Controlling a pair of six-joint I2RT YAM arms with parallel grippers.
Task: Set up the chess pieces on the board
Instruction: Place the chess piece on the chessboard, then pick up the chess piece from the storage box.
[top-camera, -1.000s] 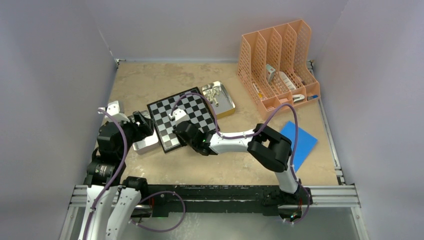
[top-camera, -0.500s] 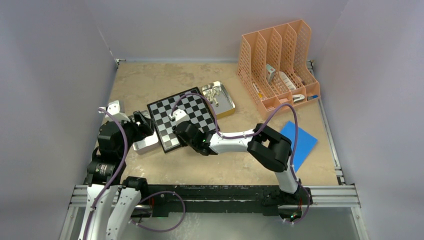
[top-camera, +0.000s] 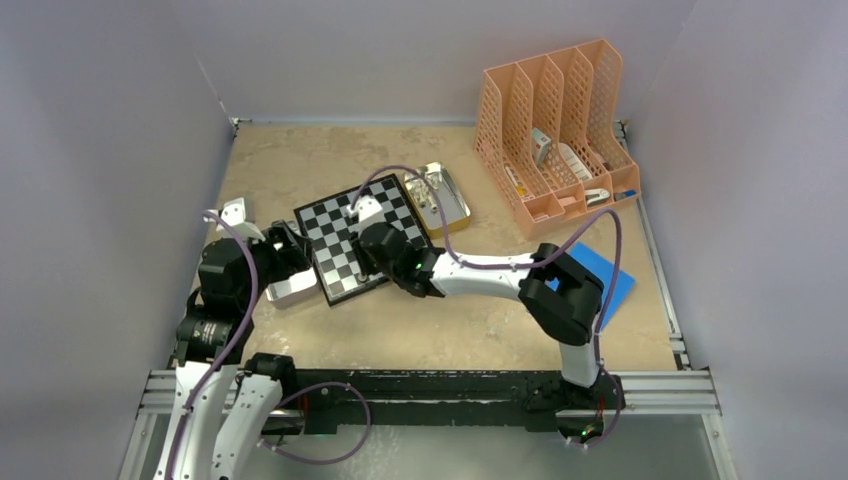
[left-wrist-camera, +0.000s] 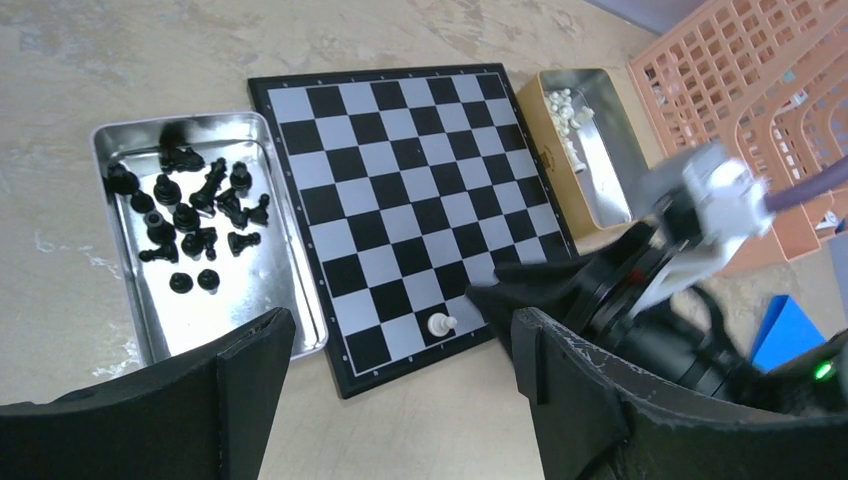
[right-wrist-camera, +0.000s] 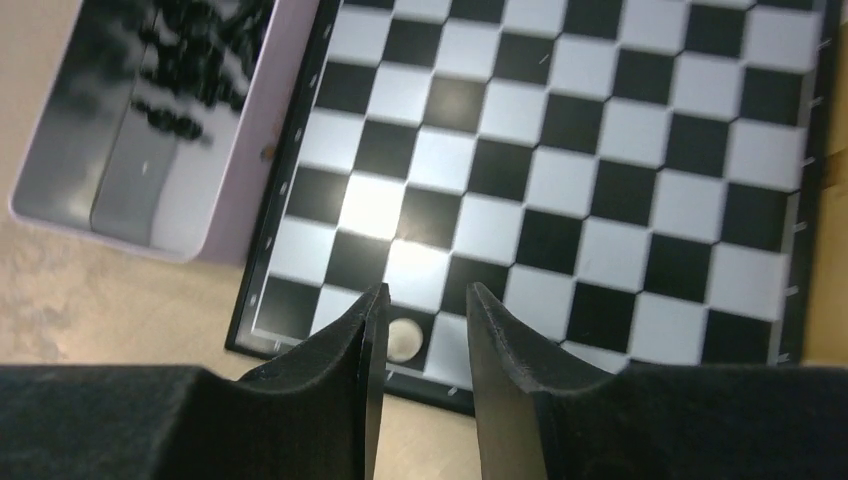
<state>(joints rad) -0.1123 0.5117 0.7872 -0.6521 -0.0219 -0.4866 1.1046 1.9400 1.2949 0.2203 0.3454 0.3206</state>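
The board (top-camera: 345, 245) lies skewed on the tabletop (top-camera: 300, 170) just ahead of the arms, and it is almost bare. The black chess pieces (left-wrist-camera: 190, 215) lie jumbled in a metal tray (left-wrist-camera: 240, 300) just beside the board's edge, at its 8 o'clock in the top view. The pale chess pieces (left-wrist-camera: 568, 108) sit in a second tray (left-wrist-camera: 605, 172) at the board's 2 o'clock. One pale piece (left-wrist-camera: 438, 323) stands upright on a dark square in the board's row nearest the arms, close to the corner by the black pieces' tray. The right fingers (right-wrist-camera: 340, 370) hang directly above it, parted a little and gripping nothing; from the right wrist the piece's top shows in the gap between them. The left fingers (left-wrist-camera: 230, 400) are spread wide and hold nothing, hovering over the board's near corner and the tray of black pieces. An orange file rack (top-camera: 555, 130) stands at 2 o'clock on the tabletop, and a blue sheet (top-camera: 622, 278) lies at 3 o'clock, partly under the right arm
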